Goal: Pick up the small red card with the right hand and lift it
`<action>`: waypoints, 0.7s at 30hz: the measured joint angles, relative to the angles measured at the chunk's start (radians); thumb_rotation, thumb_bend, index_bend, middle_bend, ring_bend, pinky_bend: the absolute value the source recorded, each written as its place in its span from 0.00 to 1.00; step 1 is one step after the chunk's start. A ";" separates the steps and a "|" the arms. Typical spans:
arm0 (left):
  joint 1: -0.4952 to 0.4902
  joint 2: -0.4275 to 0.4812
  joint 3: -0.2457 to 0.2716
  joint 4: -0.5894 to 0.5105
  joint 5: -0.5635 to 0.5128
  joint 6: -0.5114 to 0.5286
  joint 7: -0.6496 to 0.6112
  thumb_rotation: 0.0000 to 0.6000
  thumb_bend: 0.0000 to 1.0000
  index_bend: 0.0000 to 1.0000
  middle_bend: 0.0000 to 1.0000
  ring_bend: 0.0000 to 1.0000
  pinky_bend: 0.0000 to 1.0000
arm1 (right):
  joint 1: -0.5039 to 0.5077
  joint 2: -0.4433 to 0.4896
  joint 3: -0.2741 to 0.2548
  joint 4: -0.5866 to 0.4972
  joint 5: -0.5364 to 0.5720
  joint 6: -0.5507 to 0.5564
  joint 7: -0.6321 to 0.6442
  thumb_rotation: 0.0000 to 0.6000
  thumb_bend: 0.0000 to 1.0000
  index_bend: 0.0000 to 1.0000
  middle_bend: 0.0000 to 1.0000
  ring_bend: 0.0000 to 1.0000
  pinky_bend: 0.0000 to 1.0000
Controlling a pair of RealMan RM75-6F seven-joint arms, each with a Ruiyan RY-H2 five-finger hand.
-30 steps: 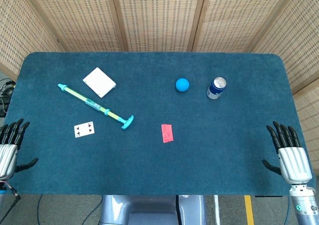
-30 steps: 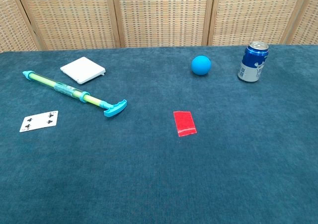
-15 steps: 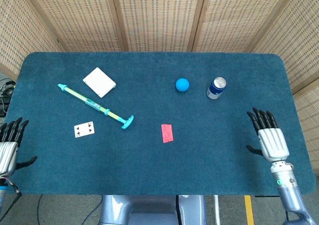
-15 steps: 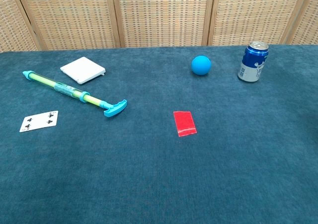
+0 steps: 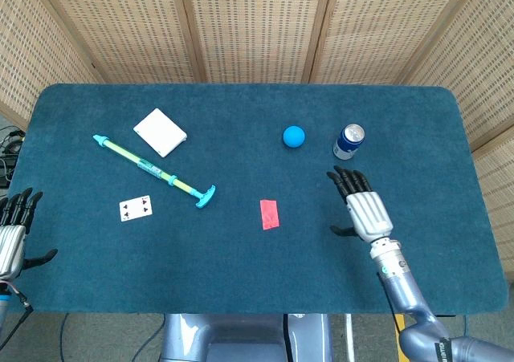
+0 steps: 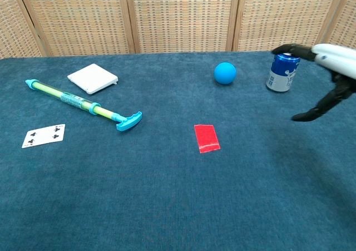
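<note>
The small red card (image 5: 270,213) lies flat on the blue table near its middle, also plain in the chest view (image 6: 206,137). My right hand (image 5: 361,205) hovers over the table to the right of the card, fingers spread and holding nothing; the chest view shows it entering from the right edge (image 6: 325,73). A clear gap separates it from the card. My left hand (image 5: 14,233) stays at the table's left front edge, open and empty.
A blue can (image 5: 348,141) stands just beyond the right hand, with a blue ball (image 5: 294,136) to its left. On the left side lie a teal and yellow pump (image 5: 154,171), a white box (image 5: 159,132) and a playing card (image 5: 135,209).
My right hand has travelled from the table's right edge leftward and inward toward the red card. The left hand has barely shifted; the objects lie where they were.
</note>
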 measured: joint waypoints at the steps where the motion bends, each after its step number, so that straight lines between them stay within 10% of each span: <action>1: 0.000 0.000 0.000 0.001 0.000 -0.001 -0.001 1.00 0.07 0.00 0.00 0.00 0.00 | 0.006 -0.013 0.000 -0.006 0.007 -0.004 -0.011 1.00 0.16 0.03 0.00 0.00 0.00; 21: -0.005 -0.004 0.001 0.009 -0.014 -0.020 -0.024 1.00 0.07 0.00 0.00 0.00 0.00 | 0.102 -0.412 -0.015 0.176 0.142 0.060 -0.264 1.00 0.23 0.03 0.00 0.00 0.00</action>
